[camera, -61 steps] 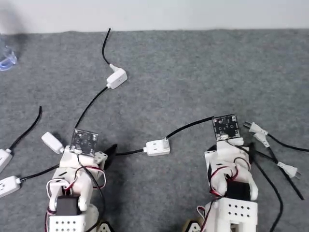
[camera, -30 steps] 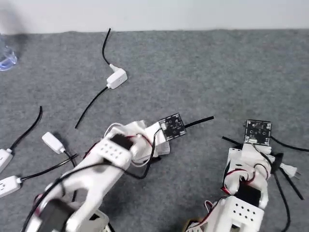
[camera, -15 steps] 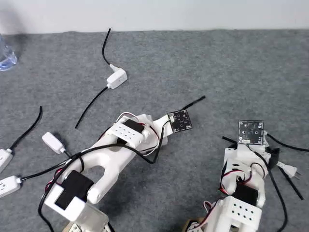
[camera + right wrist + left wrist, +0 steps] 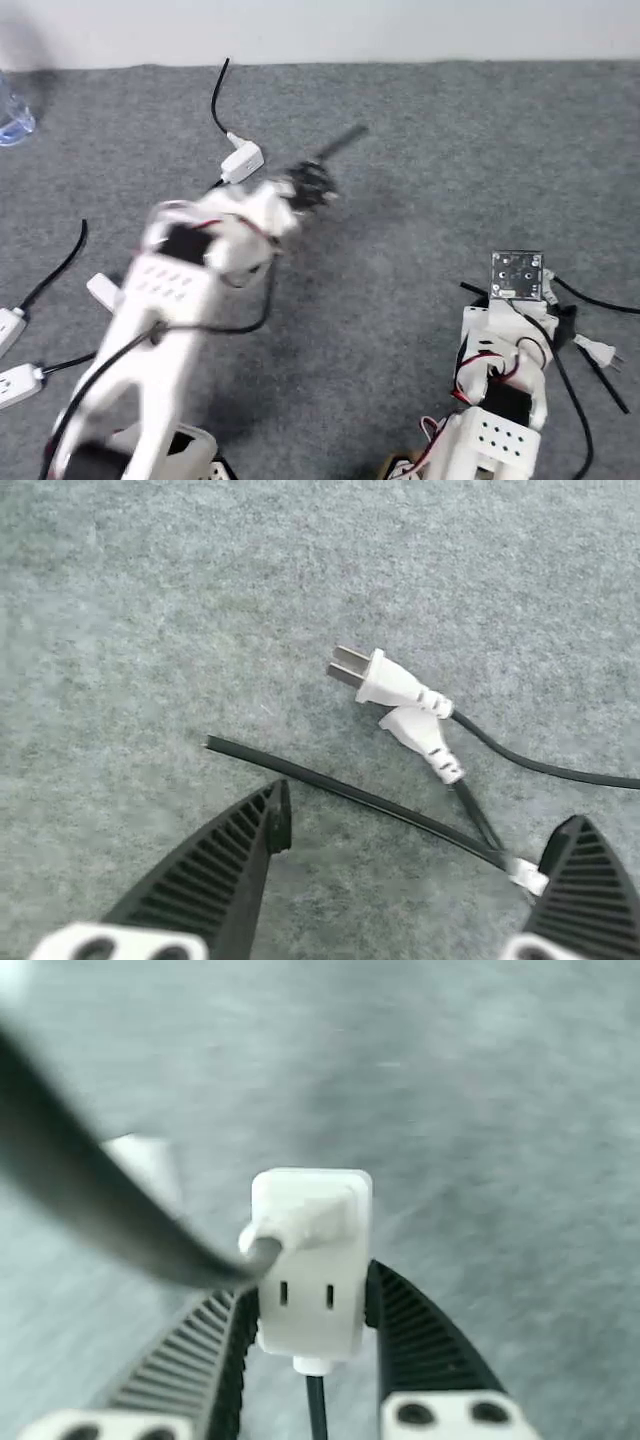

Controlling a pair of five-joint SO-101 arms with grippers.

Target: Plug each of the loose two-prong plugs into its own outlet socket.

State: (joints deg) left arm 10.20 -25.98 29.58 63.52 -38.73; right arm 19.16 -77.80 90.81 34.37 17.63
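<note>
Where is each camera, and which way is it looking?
High view: fixed overhead, looking down at the grey mat; left arm and right arm show.
Left wrist view: on the left wrist, looking along the left gripper, shut on a white outlet socket.
Right wrist view: on the right wrist, looking down past the open right gripper at two plugs.
Shared: high and right wrist views both show the loose-ended black cable.

A grey felt cover (image 4: 450, 150) lies over the whole table, a little fuzzy in texture; behind its far edge stands a plain white wall (image 4: 400, 30); at the far left edge, on the felt, sits a clear bluish thing (image 4: 10, 115), half cut off; the light is soft, with faint shadows.
</note>
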